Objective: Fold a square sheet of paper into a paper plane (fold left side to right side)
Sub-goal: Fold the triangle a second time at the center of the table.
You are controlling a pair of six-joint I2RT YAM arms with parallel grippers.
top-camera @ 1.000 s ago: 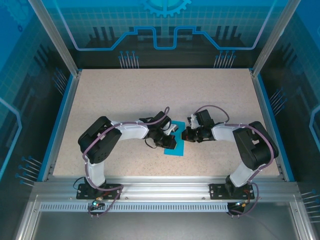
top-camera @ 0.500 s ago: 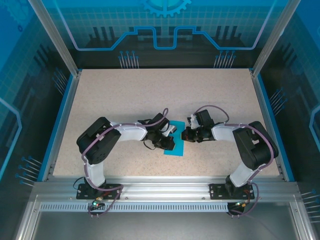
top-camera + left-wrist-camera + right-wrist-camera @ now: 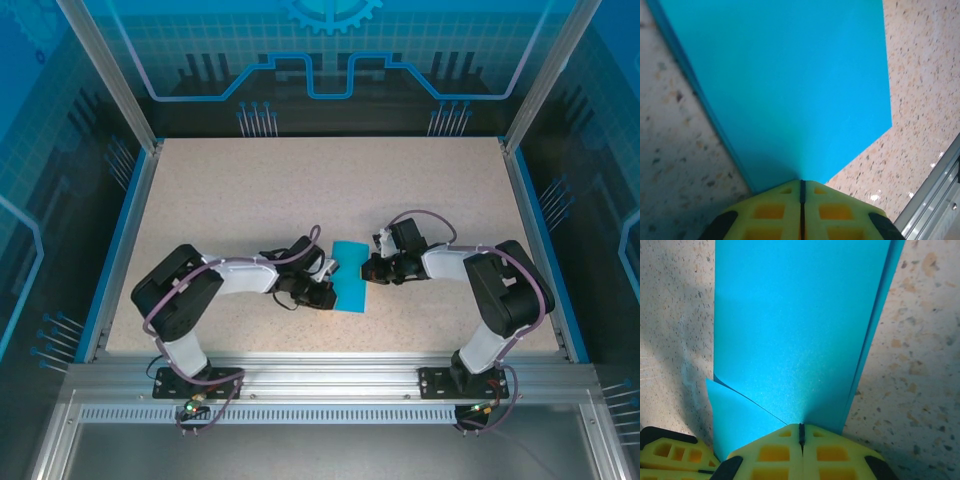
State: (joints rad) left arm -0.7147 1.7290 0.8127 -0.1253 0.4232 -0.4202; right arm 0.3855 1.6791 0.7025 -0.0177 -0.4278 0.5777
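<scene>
Speckled beige bench, blue rim along both sides, metal rail at the near edge.

Left arm is bent low and reaches rightward across the bench. Right arm is bent low and reaches leftward. The two wrists face each other near mid-bench.

Teal sheet of paper lies flat on the bench between the two wrists, nearer the front edge than the back. From above it reads as a narrow upright rectangle. The right wrist view shows two layers: an upper panel, with a lower one peeking out at the left and along the right edge.

Left gripper: yellow jaws pressed together with only a thin seam between them, tips at the sheet's near edge. Right gripper: jaws likewise pressed together, tips at the opposite edge. For either, I cannot tell whether paper is pinched in the seam or the tips just rest on it.
</scene>
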